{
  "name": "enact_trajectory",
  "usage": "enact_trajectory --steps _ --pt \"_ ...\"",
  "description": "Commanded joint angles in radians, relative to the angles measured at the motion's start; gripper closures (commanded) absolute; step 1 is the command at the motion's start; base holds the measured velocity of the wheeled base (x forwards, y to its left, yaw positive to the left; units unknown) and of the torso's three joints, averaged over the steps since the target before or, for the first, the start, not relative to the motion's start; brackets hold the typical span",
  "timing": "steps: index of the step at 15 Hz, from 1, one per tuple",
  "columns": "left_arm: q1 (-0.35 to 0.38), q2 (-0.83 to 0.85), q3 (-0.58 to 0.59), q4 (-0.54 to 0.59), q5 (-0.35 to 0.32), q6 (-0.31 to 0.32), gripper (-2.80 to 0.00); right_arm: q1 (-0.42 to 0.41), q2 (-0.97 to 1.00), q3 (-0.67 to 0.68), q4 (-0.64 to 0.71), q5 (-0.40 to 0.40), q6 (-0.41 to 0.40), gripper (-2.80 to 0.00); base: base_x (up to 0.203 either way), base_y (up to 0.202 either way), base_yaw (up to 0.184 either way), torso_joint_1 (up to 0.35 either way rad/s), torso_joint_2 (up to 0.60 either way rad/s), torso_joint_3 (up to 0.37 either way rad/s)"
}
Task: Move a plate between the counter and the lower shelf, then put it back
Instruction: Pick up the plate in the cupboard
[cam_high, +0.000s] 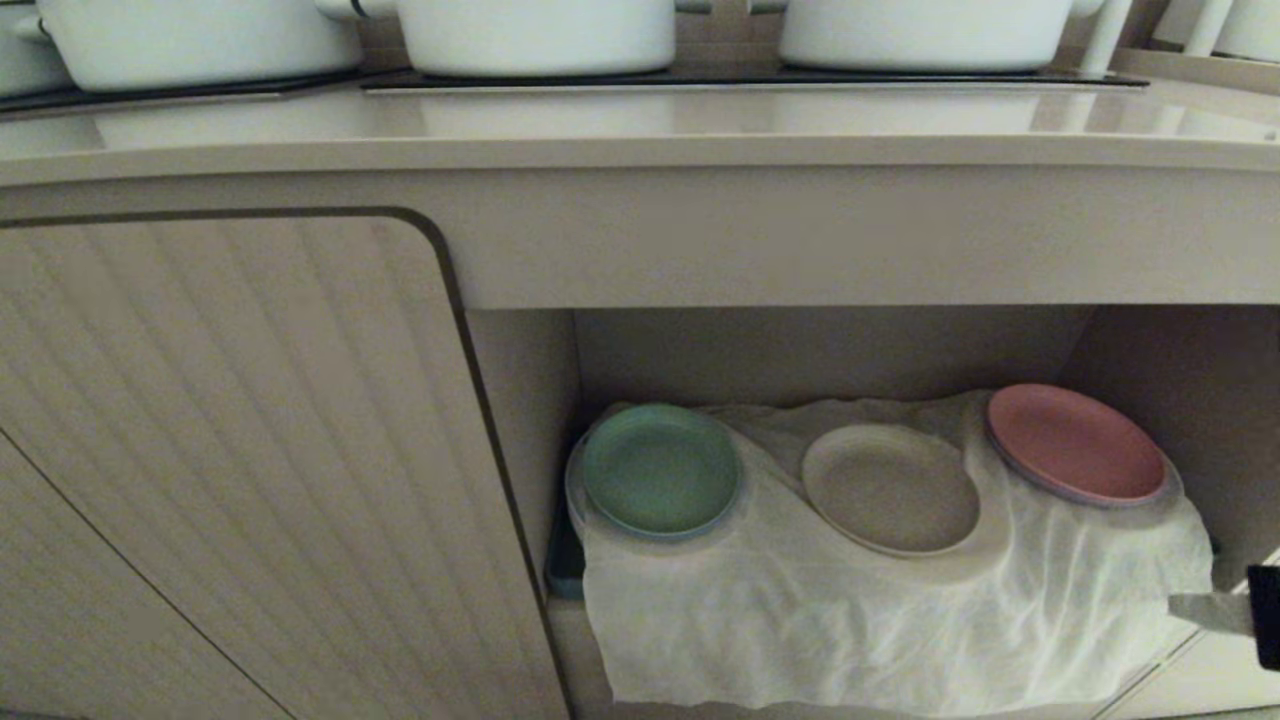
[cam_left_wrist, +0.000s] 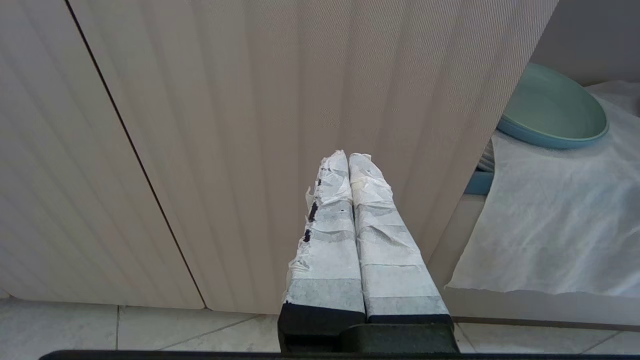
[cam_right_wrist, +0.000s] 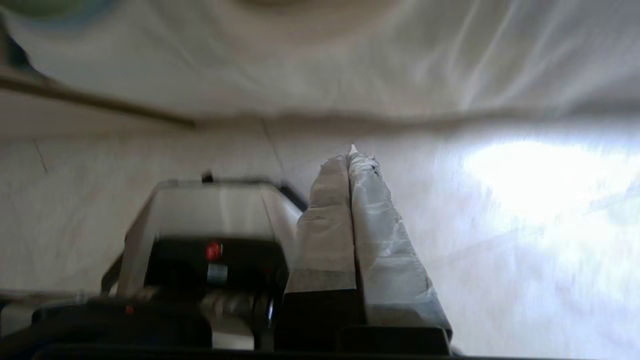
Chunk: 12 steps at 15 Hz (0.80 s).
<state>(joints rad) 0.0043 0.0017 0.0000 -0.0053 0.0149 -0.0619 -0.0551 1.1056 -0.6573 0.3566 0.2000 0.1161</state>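
Cream plate lies mid-frame on the shelf cloth, not yet lifted to the counter; right gripper, lower right, and left gripper both closed, empty.

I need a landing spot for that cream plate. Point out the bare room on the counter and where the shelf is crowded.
Free: the counter strip between the pots and its front edge. Crowded: the lower shelf, where green plate, plate and pink plate top the white cloth.
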Motion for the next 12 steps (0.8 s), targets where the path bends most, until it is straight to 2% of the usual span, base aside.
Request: enact_trajectory --steps 1,5,12 --pt "0.0 0.0 0.0 -0.001 0.0 -0.001 0.0 0.0 -0.162 0.08 -0.101 -0.006 0.001 0.0 0.0 0.0 0.0 0.0 0.0 0.0" --pt "0.0 0.0 0.0 -0.001 0.0 -0.001 0.0 0.0 -0.422 0.302 -0.364 -0.037 -0.026 0.0 0.0 0.0 0.0 0.0 0.0 0.0" --pt "0.0 0.0 0.0 -0.001 0.0 -0.001 0.0 0.014 -0.852 0.534 -0.44 -0.047 -0.125 0.0 0.0 0.0 0.0 0.0 0.0 0.0"
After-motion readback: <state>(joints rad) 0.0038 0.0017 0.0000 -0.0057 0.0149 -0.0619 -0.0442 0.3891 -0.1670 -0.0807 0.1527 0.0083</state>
